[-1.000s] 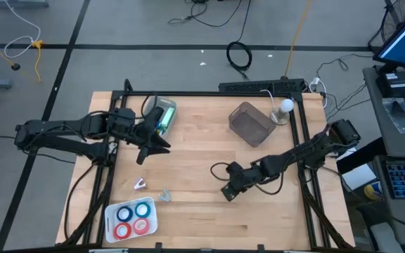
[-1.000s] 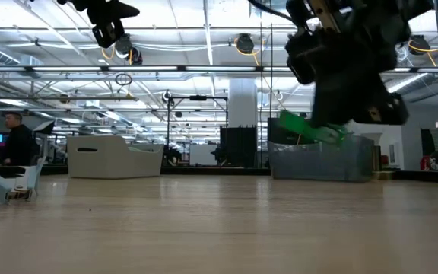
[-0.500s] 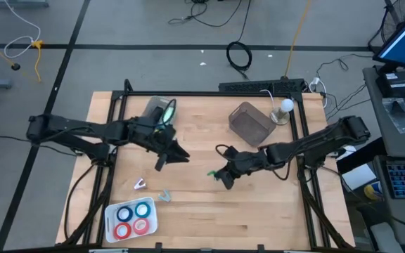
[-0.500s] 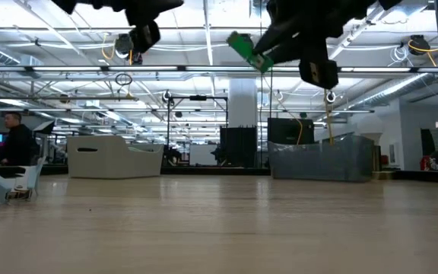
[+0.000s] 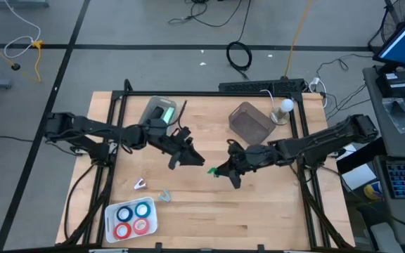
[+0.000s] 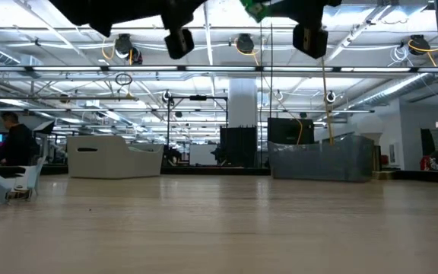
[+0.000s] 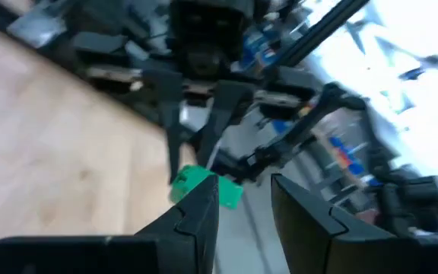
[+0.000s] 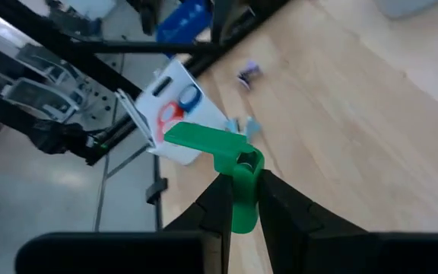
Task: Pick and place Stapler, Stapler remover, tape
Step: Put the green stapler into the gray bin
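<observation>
2 arms mid-table, raised | R gripper [image 8: 238, 199] clamped on green stapler remover [image 8: 215, 152] | L gripper [image 7: 243, 205] fingers part-open, empty, near it | tape [image 5: 132, 218] in tray [image 5: 111, 211]

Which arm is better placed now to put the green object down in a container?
Right. The right gripper is shut on the green object, raised above the table. The left gripper is open and empty, facing it.

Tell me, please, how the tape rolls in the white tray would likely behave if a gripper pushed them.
The tape rolls lie flat, so they would probably slide, not roll. They look small and light, so a nudge may shift them easily. The white tray walls should contain them.
</observation>
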`<state>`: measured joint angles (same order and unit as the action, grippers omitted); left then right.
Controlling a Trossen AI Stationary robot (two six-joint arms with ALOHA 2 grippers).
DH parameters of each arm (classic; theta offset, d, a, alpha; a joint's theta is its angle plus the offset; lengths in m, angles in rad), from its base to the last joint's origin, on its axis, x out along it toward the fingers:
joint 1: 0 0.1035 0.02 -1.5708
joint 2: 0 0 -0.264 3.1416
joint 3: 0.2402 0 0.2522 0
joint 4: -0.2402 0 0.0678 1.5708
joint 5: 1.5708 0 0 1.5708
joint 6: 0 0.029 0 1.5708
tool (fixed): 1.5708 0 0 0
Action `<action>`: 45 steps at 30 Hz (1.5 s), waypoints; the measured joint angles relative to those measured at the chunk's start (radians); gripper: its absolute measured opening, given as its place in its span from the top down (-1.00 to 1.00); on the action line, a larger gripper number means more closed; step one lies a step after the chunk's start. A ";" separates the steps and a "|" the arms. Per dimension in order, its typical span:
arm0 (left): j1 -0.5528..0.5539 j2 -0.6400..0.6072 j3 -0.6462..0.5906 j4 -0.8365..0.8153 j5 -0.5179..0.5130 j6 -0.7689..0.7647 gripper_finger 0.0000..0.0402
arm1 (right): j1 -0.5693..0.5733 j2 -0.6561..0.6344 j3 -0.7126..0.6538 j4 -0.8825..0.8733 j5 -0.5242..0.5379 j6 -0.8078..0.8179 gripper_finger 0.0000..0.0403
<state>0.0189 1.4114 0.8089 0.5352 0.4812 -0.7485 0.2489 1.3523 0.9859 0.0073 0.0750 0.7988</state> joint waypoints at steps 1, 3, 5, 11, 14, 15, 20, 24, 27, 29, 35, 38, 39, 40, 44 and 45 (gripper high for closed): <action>0.000 0.012 0.000 0.047 0.010 -0.019 0.39 | 0.000 -0.013 0.000 -0.002 0.000 -0.010 0.78; -0.001 0.030 0.000 0.123 0.018 -0.051 0.38 | -0.001 -0.035 0.000 -0.003 0.000 -0.026 0.78; -0.001 0.046 0.000 0.176 0.018 -0.078 0.35 | -0.004 -0.056 0.000 -0.005 -0.001 -0.037 0.78; 0.002 0.058 0.000 0.191 -0.060 -0.129 0.13 | -0.013 -0.092 0.000 0.023 -0.051 -0.058 0.78; 0.002 0.058 0.000 0.196 -0.092 -0.129 0.03 | -0.014 -0.098 0.000 0.044 -0.080 -0.060 0.78; 0.002 0.058 0.000 0.200 -0.098 -0.129 0.00 | -0.014 -0.099 0.000 0.046 -0.080 -0.060 0.78; 0.000 0.058 0.000 0.193 -0.120 -0.132 -0.06 | -0.018 -0.097 0.000 0.060 -0.106 -0.056 0.78; 0.001 0.058 0.000 0.194 -0.125 -0.137 -0.06 | -0.027 -0.097 0.000 0.105 -0.112 -0.055 0.78; -0.003 0.073 0.001 0.215 -0.141 -0.151 -0.07 | -0.037 -0.098 0.000 0.137 -0.130 -0.055 0.78; -0.004 0.089 0.000 0.250 -0.141 -0.160 -0.07 | -0.041 -0.098 0.000 0.141 -0.132 -0.054 0.78; -0.008 0.142 0.048 0.293 -0.079 -0.171 -0.07 | -0.047 -0.097 0.000 0.140 -0.130 -0.052 0.78; -0.008 0.158 0.078 0.295 -0.050 -0.170 -0.07 | -0.047 -0.097 0.000 0.141 -0.130 -0.044 0.78; -0.008 0.166 0.092 0.295 -0.041 -0.170 -0.07 | -0.047 -0.097 0.000 0.142 -0.129 -0.043 0.78; -0.008 0.179 0.107 0.297 -0.030 -0.170 -0.07 | -0.047 -0.097 0.000 0.142 -0.129 -0.044 0.78; -0.012 0.223 0.150 0.289 0.019 -0.170 -0.06 | -0.047 -0.097 0.000 0.143 -0.125 -0.044 0.78; -0.013 0.231 0.158 0.289 0.027 -0.171 -0.07 | -0.048 -0.097 0.000 0.144 -0.125 -0.044 0.78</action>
<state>0.0060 1.6421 0.9666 0.8245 0.5087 -0.9196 0.2008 1.2552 0.9859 0.1516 -0.0500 0.7544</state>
